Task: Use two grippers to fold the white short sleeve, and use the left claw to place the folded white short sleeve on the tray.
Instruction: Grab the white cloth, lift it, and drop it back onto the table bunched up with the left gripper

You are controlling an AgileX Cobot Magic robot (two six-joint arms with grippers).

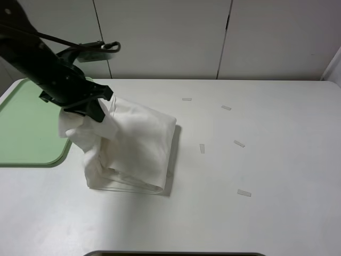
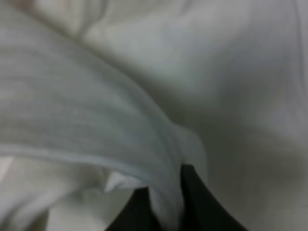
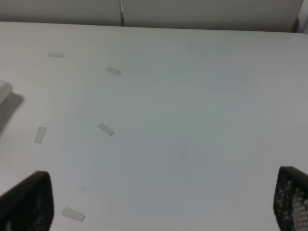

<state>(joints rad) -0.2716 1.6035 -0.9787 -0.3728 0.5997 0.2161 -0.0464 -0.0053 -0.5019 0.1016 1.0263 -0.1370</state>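
The folded white short sleeve (image 1: 133, 146) lies on the white table, its left part lifted off the surface. My left claw (image 1: 95, 110) is shut on that lifted edge, next to the right rim of the pale green tray (image 1: 26, 128). In the left wrist view the white cloth (image 2: 120, 96) fills the picture, pinched between the black fingers (image 2: 202, 202). My right gripper (image 3: 159, 202) is open over bare table and holds nothing; it is out of sight in the exterior high view.
Several small white tape strips (image 1: 238, 143) lie scattered on the table right of the shirt; they also show in the right wrist view (image 3: 106, 129). White cabinet panels (image 1: 160, 37) stand behind the table.
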